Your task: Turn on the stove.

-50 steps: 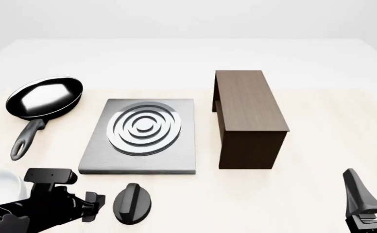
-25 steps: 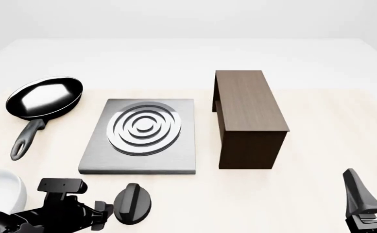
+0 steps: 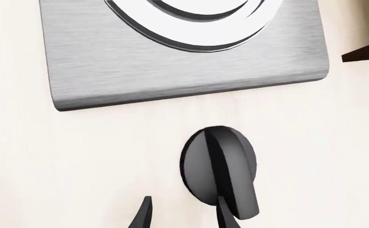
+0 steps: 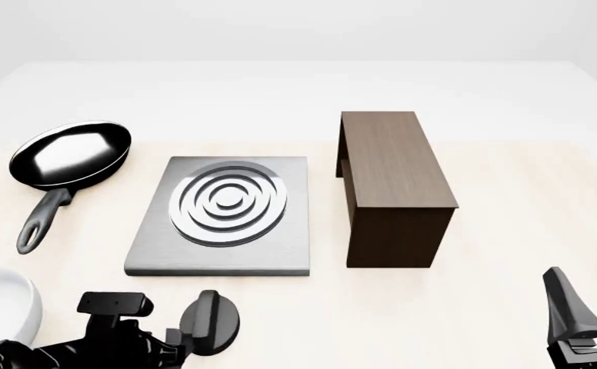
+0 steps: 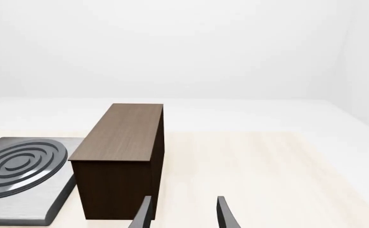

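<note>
Nearest the camera, the left claw [image 4: 181, 344] is spread, its two fingertips [image 3: 144, 213] reaching the near edge of the knob [image 4: 211, 321]. In the left wrist view one finger overlaps the lower end of the knob's raised ridge while the other stands off to the side over bare table [image 3: 76, 161]; the ridge does not lie between them. The right claw [image 4: 586, 323] is parked at the near right corner, open and holding nothing.

The knob lies flat on the table just in front of the stove [image 4: 219, 217], apart from its near edge. Beyond, a frying pan [image 4: 68, 157] sits to the stove's left and a wooden box [image 4: 391, 184] to its right.

Risk: closing from this offset would likely pinch only one flank of the ridge, so the fingers could slip off or push the knob sideways rather than turn it. Descending further off-centre may press a fingertip onto the knob's top instead of straddling the ridge.
</note>
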### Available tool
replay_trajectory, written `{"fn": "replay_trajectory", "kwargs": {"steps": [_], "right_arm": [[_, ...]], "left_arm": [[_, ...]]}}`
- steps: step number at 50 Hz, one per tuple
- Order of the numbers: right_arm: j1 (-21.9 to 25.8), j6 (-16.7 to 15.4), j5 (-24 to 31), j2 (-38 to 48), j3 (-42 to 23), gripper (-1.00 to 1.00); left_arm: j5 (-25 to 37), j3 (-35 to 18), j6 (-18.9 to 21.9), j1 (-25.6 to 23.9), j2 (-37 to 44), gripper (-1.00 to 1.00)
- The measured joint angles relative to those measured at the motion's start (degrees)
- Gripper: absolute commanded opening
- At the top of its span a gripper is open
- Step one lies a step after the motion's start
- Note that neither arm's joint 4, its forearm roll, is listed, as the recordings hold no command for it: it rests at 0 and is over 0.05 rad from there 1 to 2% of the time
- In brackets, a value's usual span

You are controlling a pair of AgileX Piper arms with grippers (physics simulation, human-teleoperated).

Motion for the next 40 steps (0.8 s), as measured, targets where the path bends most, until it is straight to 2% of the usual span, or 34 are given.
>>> {"fn": "replay_trajectory", "kwargs": {"steps": [12,23,29,40], "right_arm": [[0.0,0.0,0.0,0.0,0.0,1.0],[0.0,0.0,0.0,0.0,0.0,1.0],[0.0,0.0,0.0,0.0,0.0,1.0],[0.0,0.0,0.0,0.0,0.0,1.0]], "left_arm": [[-0.07,-1.78,-1.47,-2.68,1.52,1.0],[0.56,-4.38,-3.87,-7.16,2.55,1.0],[2.2,-4.85,-3.21,-7.77,2.15,1.0],[4.41,-4.33,-4.84,-10.07,-1.48,1.0]]}}
